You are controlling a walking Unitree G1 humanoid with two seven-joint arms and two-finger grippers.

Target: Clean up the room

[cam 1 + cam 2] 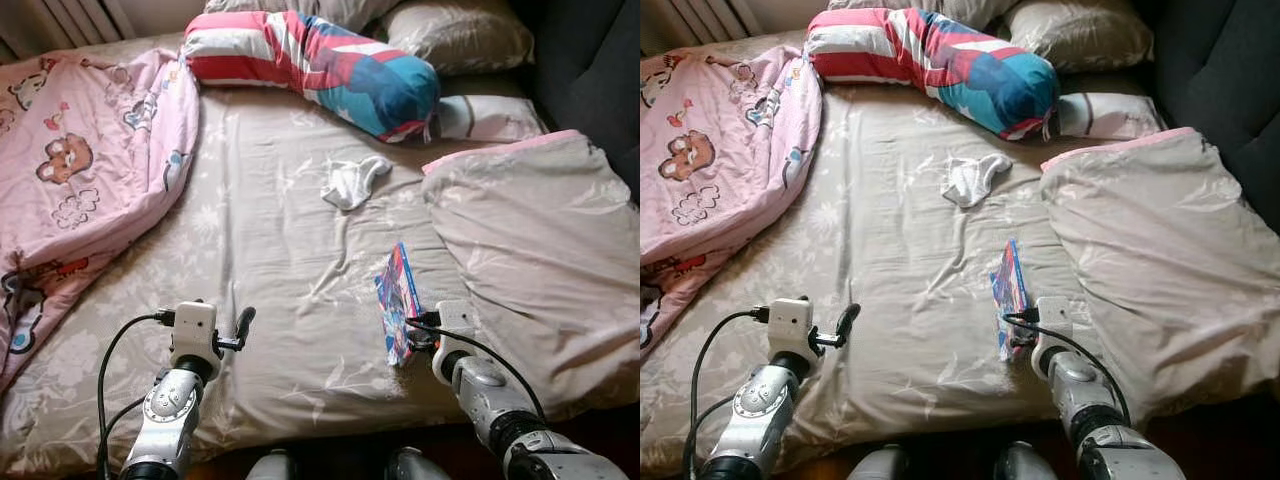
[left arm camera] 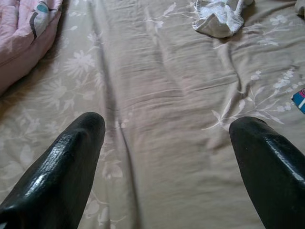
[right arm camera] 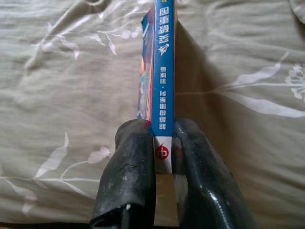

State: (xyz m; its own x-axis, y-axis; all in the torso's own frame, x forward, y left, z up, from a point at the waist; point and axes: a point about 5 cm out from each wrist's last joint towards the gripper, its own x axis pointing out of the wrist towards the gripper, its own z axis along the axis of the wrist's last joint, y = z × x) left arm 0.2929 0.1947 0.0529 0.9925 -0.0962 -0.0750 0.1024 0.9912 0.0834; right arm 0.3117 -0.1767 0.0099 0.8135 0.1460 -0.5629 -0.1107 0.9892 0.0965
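Nearest, the right tool (image 3: 162, 157) pinches the lower end of a thin blue book (image 3: 163, 71) by its spine, holding it on edge over the beige floral bed sheet (image 1: 270, 260), just beside the folded beige duvet (image 1: 540, 250). The left tool (image 2: 167, 157) hovers spread wide and empty above the sheet. Farther on lies a crumpled white cloth (image 1: 352, 182). Beyond it rests a striped bolster pillow (image 1: 320, 62), with a pink cartoon quilt (image 1: 80, 170) at left.

Thin blue book (image 1: 398, 300) is held on edge over the bed sheet (image 1: 270, 250); crumpled white cloth (image 1: 354, 181) lies further up, well apart.
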